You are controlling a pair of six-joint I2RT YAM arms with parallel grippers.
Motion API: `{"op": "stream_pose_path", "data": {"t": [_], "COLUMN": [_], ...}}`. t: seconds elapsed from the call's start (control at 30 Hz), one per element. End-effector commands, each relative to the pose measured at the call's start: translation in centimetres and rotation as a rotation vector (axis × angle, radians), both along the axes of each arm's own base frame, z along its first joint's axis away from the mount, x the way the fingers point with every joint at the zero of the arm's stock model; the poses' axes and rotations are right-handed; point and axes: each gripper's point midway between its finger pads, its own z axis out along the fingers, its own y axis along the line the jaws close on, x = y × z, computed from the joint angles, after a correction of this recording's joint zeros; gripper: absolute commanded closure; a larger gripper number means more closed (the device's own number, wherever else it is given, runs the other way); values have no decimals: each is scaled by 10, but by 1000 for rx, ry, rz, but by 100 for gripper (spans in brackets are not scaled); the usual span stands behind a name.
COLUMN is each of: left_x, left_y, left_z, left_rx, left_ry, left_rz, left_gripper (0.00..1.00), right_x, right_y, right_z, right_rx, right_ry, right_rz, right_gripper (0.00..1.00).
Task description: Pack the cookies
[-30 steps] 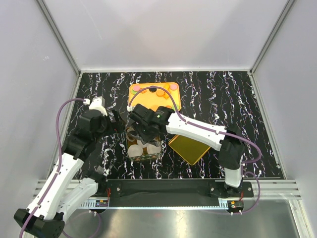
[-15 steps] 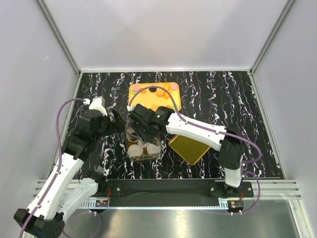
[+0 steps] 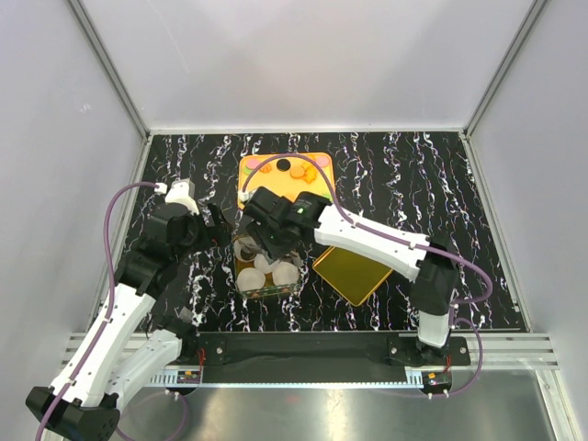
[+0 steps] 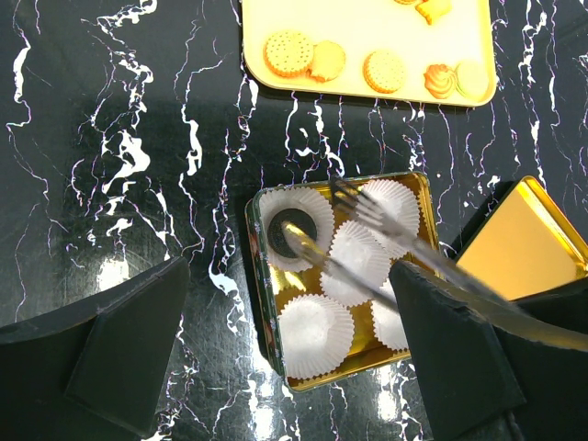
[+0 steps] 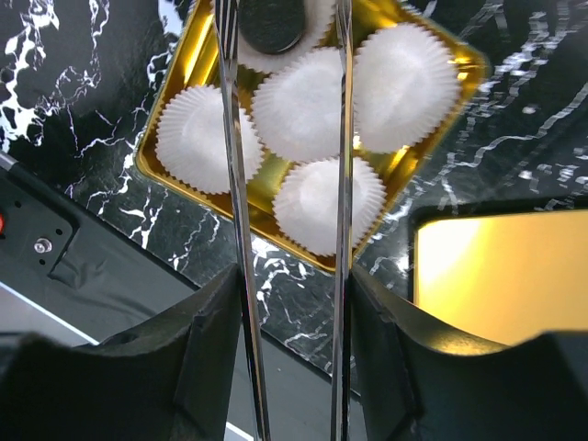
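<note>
An open gold tin [image 4: 258,292] holds several white paper cups [image 4: 316,332]. One black cookie [image 4: 292,230] lies in the far-left cup, also seen in the right wrist view [image 5: 271,23]. More cookies [image 4: 289,53], mostly orange, lie on the yellow tray [image 3: 276,188] behind the tin. My right gripper [image 5: 292,285] is shut on metal tongs [image 5: 230,138]. Their two arms stand apart over the tin, their tips at the black cookie. My left gripper [image 4: 289,276] hovers open to the left of the tin with nothing between its fingers.
The tin's gold lid [image 3: 352,274] lies upside down just right of the tin [image 3: 266,276]. The tongs [image 4: 367,266] cross over the paper cups. A black bar [image 5: 55,248] runs along the table's near edge, and grey walls enclose the table.
The tongs' arms have spread a little in my right gripper, and that arm has shifted slightly over the tin. The left arm has not moved.
</note>
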Motion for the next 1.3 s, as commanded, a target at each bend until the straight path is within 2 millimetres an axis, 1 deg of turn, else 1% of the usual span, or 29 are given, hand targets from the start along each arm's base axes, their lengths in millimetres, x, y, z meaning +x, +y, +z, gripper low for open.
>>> {"op": "stream_pose_path", "data": {"t": [0.0,0.03,0.07,0.13,0.17,0.23,0.27,0.3,0.33,0.37,0.4,0.43,0.53,0.57,0.6,0.63,0.67,0.7,0.73,0.87,1.07,1.27], "left_x": [4,4,5,5,5,5,5,5,5,6,6,6,6,6,5,5,6,6,5,6,5,5], "left_y": [3,3,3,3,3,3,3,2,3,2,2,2,2,2,2,2,2,2,2,2,2,2], "left_z": [12,13,13,13,13,12,11,11,11,11,12,11,9,9,9,9,8,8,8,8,8,7], "left_rx": [0,-1,-1,-2,-1,-2,0,-1,0,-1,-1,0,2,2,1,1,2,2,1,2,0,1], "left_ry": [-51,-54,-55,-53,-52,-50,-46,-47,-44,-45,-47,-46,-40,-40,-40,-38,-35,-37,-37,-35,-36,-32], "left_rz": [13,13,13,14,14,12,12,11,13,11,11,11,11,11,9,10,10,9,10,10,9,7], "left_gripper": [1,1,1,1,1,1,1,1,1,1,1,1,1,1,1,1,1,1,1,1,1,1], "right_x": [23,29,43,57,69,87,94,108,115,123,132,139,153,157,161,162,163,166,167,171,172,170], "right_y": [-20,-25,-34,-43,-51,-59,-61,-68,-70,-71,-73,-72,-69,-69,-67,-65,-62,-61,-59,-58,-62,-67], "right_z": [67,69,70,67,64,57,48,47,43,34,33,26,20,11,12,10,3,4,-2,-9,-22,-25], "right_rx": [112,111,113,109,107,95,78,82,73,56,60,57,65,44,45,44,35,39,29,11,-29,-47], "right_ry": [-103,-108,-108,-110,-105,-111,-98,-104,-105,-93,-99,-89,-88,-82,-87,-81,-68,-72,-64,-62,-53,-52], "right_rz": [-47,-57,-88,-112,-139,-165,-176,-205,-217,-227,-244,-252,-269,-274,-276,-270,-269,-269,-267,-270,-280,-289], "right_gripper": [45,45,45,45,46,45,46,46,46,46,46,46,46,46,46,46,45,46,45,45,45,44]}}
